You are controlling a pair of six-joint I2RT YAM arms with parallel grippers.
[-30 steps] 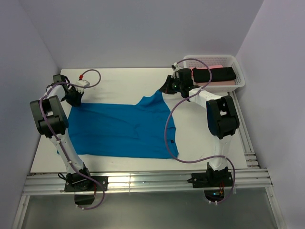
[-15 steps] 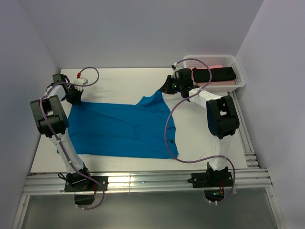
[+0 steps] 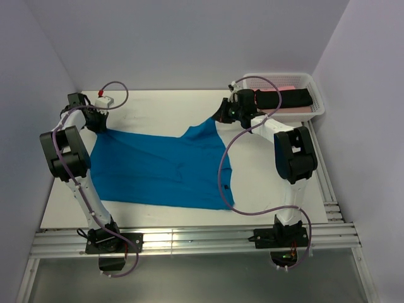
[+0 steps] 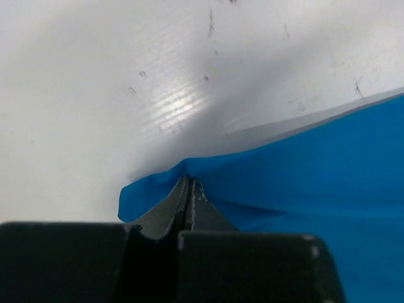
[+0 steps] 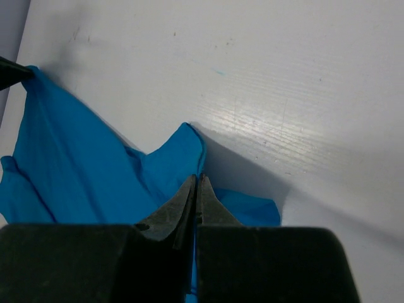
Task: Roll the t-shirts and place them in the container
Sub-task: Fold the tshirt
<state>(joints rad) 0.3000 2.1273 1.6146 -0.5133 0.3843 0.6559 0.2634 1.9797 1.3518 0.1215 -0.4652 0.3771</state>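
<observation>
Both far corners of blue t-shirt (image 3: pixel 158 170) (long axis left-right) clamped by left pincer (image 4: pixel 189 183) and right pincer (image 5: pixel 197 181)

Left wrist view: blue t-shirt (image 4: pixel 328 164) runs off the right edge, its near part hidden behind the left gripper (image 4: pixel 190 189) housing. Top view: pink t-shirt (image 3: pixel 287 87) in basket (image 3: pixel 278 76) mostly covered by black t-shirt (image 3: pixel 284 98). Fingertips too small to resolve.
</observation>
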